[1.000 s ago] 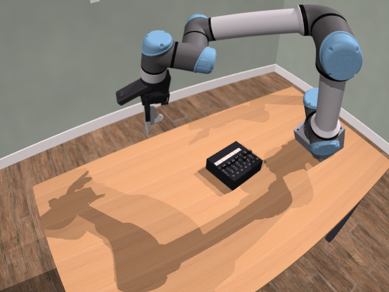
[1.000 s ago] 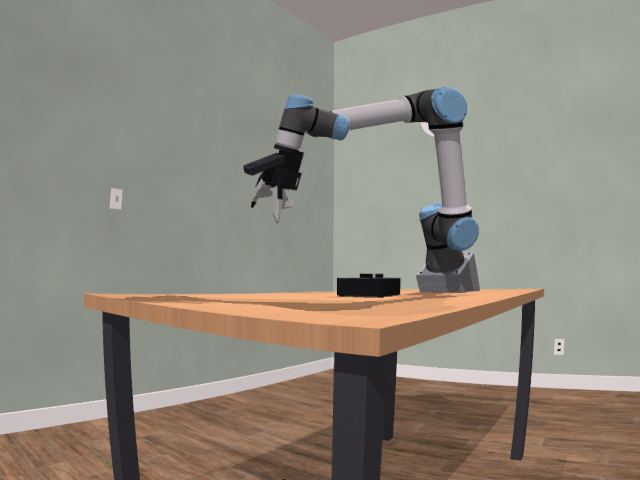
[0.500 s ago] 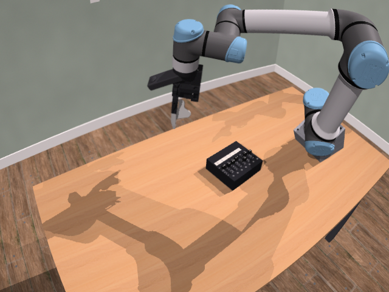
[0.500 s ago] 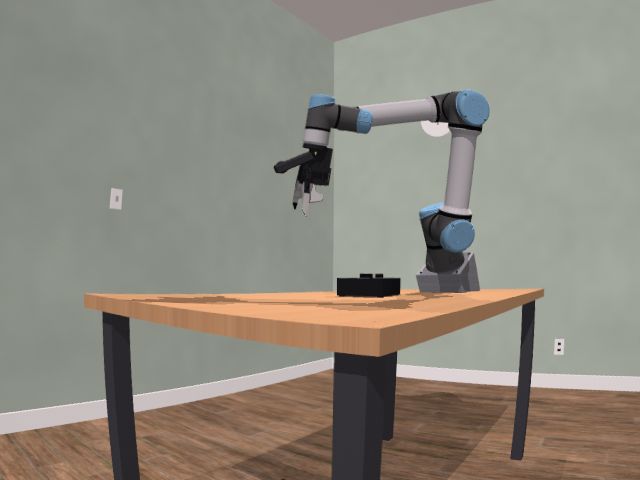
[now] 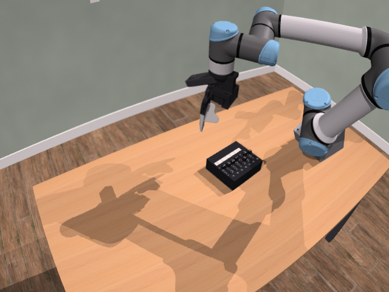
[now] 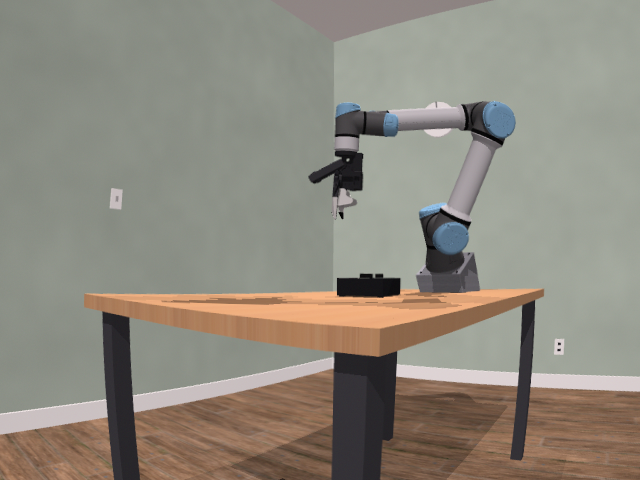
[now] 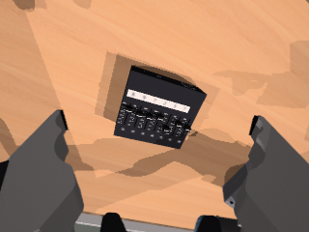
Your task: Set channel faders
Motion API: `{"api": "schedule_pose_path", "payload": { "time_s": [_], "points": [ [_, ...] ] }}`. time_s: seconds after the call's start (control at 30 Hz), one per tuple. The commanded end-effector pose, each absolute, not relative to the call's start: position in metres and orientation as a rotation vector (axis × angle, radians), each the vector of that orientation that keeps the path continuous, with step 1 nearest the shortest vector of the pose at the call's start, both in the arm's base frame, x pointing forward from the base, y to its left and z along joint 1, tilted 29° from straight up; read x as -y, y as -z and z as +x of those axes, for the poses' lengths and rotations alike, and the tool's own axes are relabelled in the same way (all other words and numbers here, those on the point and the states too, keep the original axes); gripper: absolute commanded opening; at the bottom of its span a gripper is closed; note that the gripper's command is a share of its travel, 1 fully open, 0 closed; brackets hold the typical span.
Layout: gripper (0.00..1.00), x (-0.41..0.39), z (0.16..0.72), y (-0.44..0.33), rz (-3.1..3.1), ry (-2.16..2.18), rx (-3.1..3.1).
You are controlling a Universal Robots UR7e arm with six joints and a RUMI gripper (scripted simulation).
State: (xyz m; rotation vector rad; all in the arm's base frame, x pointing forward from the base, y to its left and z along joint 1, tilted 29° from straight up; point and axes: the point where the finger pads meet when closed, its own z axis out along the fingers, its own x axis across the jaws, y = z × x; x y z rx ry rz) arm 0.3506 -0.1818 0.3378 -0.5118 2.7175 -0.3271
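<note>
Nearest the wrist camera, the jaws (image 5: 205, 125) (image 6: 338, 215) stand spread wide at 9 and 3 o'clock with nothing between them, well above the work. Below, near the middle of that view, the lighting desk (image 5: 234, 165) (image 6: 361, 287) (image 7: 160, 107) sits flat on the tabletop (image 5: 188, 141) (image 6: 361, 315) (image 7: 241, 39); from the jaws in the top view it lies toward 5 o'clock.

Across the desk, in the wrist view, the white tape (image 5: 227, 156) (image 7: 158, 101) lies on the 12 o'clock side of the fader caps. Its figures are too small to read surely, and so are the scale marks. The cap at the 3 o'clock end (image 5: 250, 151) (image 7: 188, 128), past the tape, is probably the master and should be left untouched.

The caps look small, hard and perhaps slippery. Each should slide lightly in its slot, roughly between 12 and 6 o'clock, but resist any sideways push. The robot would do best to narrow the jaws and take or nudge one cap low on its flanks, clear of its neighbours. Heavy downward pressure could strain a stem; a hard shove might shift the whole case, which seems fairly light. Farther off, the arm's base (image 5: 336, 147) (image 6: 431, 283) stands toward 2 o'clock of the desk in the top view.

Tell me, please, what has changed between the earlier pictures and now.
The gripper has moved toward the arm's base, nearer the lighting desk, and now points more steeply down. It is open; nothing was taken hold of or let go. The lighting desk stayed where it was on the table.
</note>
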Motion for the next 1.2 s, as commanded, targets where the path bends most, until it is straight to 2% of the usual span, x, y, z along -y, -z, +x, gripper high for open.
{"api": "schedule_pose_path", "payload": {
  "time_s": [0.0,0.43,1.17],
  "points": [
    [1.00,0.145,0.326,-0.311,-0.246,0.201,-2.687],
    [1.00,0.109,0.314,-0.274,0.044,0.061,-2.647],
    [1.00,0.107,0.314,-0.272,0.057,0.055,-2.645]
  ]
}}
